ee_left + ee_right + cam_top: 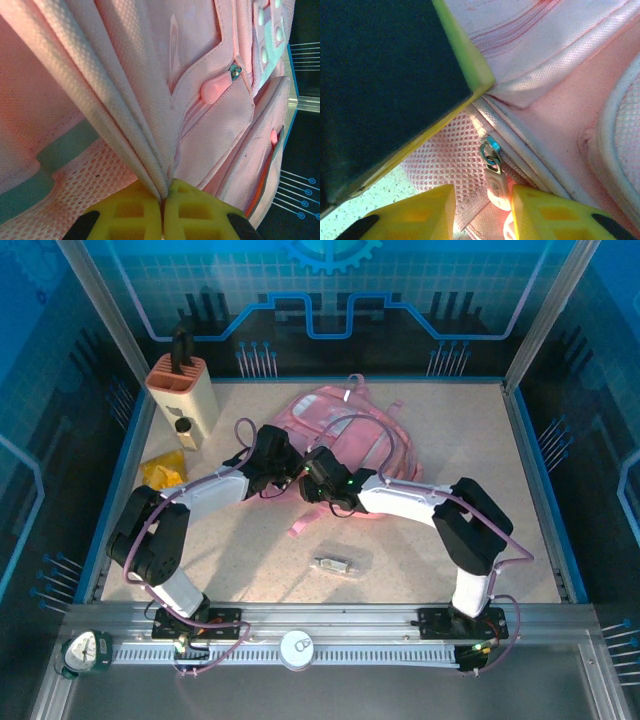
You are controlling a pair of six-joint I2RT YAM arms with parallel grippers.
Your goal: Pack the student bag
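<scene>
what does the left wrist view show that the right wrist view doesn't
Left wrist: the left gripper shut on a fold of the bag, with a pink zip tab on a pocket beyond it. Right wrist: the right gripper, jaws apart, with a metal zip slider between them, a dark yellow-edged block above, and a patch of table. Both: pink bag fabric, pink mesh, and yellow fingers at the bottom edge.

Open tabletop [480,445] right of the student bag [332,405]; holder [185,400] and yellow packet [163,470] crowd the left
</scene>
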